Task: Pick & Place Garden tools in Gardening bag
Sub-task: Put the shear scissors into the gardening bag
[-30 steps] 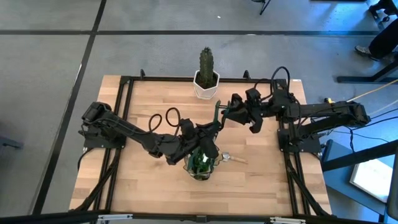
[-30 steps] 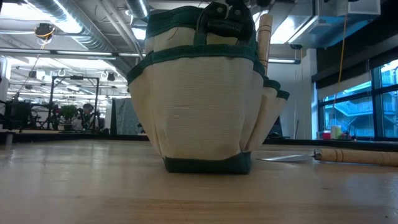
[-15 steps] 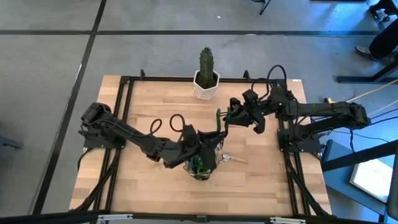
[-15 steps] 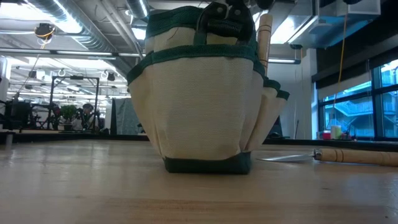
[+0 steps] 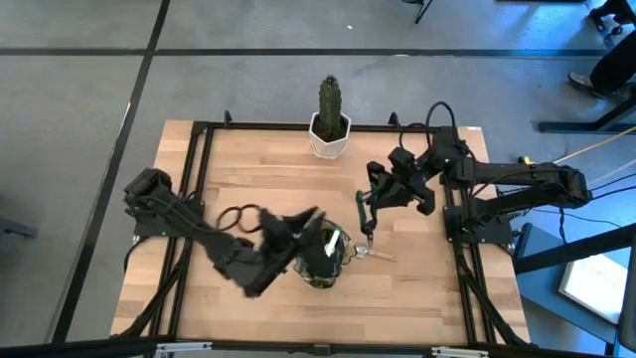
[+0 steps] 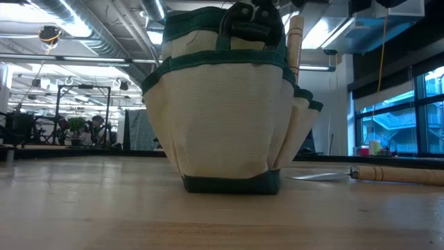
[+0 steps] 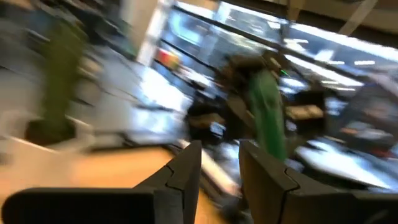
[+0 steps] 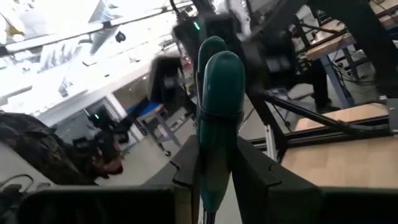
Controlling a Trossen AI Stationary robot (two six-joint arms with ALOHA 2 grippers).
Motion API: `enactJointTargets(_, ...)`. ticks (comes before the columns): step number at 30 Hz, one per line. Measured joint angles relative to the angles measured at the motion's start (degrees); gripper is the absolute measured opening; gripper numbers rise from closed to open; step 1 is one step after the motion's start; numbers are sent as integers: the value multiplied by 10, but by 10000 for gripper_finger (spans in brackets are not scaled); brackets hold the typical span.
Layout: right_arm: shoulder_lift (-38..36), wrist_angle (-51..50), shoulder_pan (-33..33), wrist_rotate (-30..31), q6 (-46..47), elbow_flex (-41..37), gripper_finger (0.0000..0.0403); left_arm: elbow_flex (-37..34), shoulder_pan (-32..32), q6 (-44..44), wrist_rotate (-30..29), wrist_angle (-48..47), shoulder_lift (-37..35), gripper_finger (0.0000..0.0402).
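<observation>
On the high view the left arm reaches from the table's left edge toward the middle, and the left gripper (image 5: 310,221) sits at about 10 o'clock from the gardening bag (image 5: 325,261), right beside its rim; in the left wrist view its two fingers (image 7: 186,174) are spread a little with nothing between them; the bag stands upright near the middle of the wooden table (image 5: 248,169), a bit toward the front edge; in the low view the bag (image 6: 225,118) shows tan cloth with green trim, a dark-handled tool (image 6: 251,24) sticks up out of the top, and a wooden handle (image 6: 295,42) stands in a side pocket; on the table at 3 o'clock from the bag lies a wooden-handled metal tool (image 5: 373,253), touching nothing else; above it, at about 1 o'clock from the bag, the right gripper (image 5: 376,198) hangs in the air pinching a green-handled tool (image 8: 217,93) tight, with the tool's end pointing down toward the table; a cactus (image 5: 329,104) in a white pot stands at the back edge, at 12 o'clock from the bag, well apart.
</observation>
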Motion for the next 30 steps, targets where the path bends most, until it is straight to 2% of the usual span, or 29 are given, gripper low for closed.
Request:
enactJointTargets(2, 0, -15, 0, 0, -18, 0, 64, 29, -17, 66, -72, 2, 0, 99)
enactJointTargets(4, 2, -37, 0, 0, -43, 0, 64, 48, -21, 100, -91, 3, 1, 99)
enactJointTargets(8, 16, -62, 0, 0, -86, 0, 64, 60, -10, 132, -70, -1, 4, 106)
enactJointTargets(14, 43, -71, 0, 0, -134, 24, 64, 53, 2, 124, -39, -11, 8, 132)
enactJointTargets(19, 62, -140, 1, 0, -199, 76, 64, 53, 12, 65, 22, -51, 6, 186)
enactJointTargets(23, 78, -238, 1, 0, -269, 112, 64, 53, 18, 25, 46, -111, 6, 231)
enactJointTargets(25, 87, -290, 1, 0, -300, 126, 64, 53, 18, -2, 80, -147, 2, 245)
enactJointTargets(28, 96, -329, 1, 0, -323, 133, 64, 53, 24, -111, 155, -263, -23, 252)
enactJointTargets(30, 96, -336, 1, 0, -328, 133, 64, 69, 30, -200, 220, -397, -43, 252)
